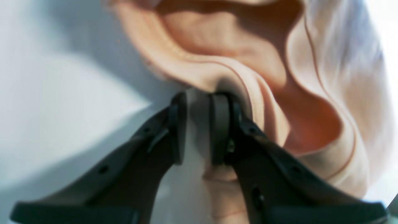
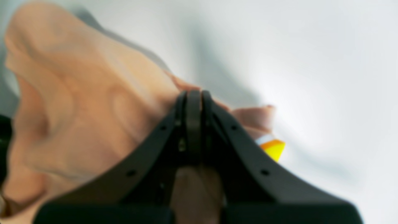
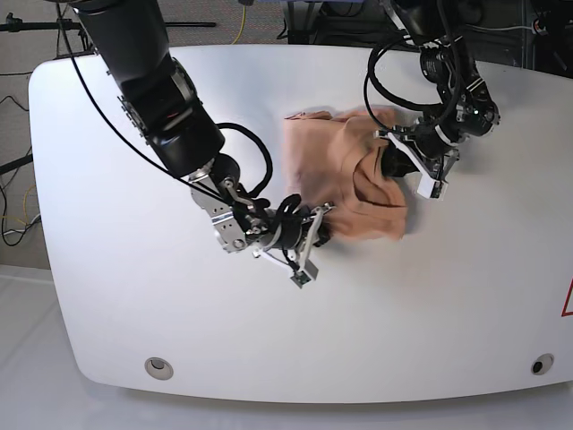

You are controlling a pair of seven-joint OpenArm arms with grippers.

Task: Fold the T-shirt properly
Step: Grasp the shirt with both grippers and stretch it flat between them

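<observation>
The peach T-shirt (image 3: 336, 166) lies bunched and wrinkled in the middle of the white table (image 3: 134, 296), between my two grippers. In the base view my left gripper (image 3: 391, 163) is at the shirt's right edge. Up close, the left gripper (image 1: 199, 102) has its jaws slightly apart beside a thick fold of the T-shirt (image 1: 217, 46). My right gripper (image 3: 322, 224) holds the near left edge. In its wrist view the right gripper (image 2: 193, 93) is shut on the T-shirt (image 2: 87, 102), with a yellow and orange patch (image 2: 273, 149) showing just right of it.
Black cables (image 3: 394, 72) loop around the left arm at the back right. Two round fittings (image 3: 158, 365) sit near the table's front edge, and a red mark (image 3: 568, 300) shows at the right edge. Cables and stands lie beyond the far edge.
</observation>
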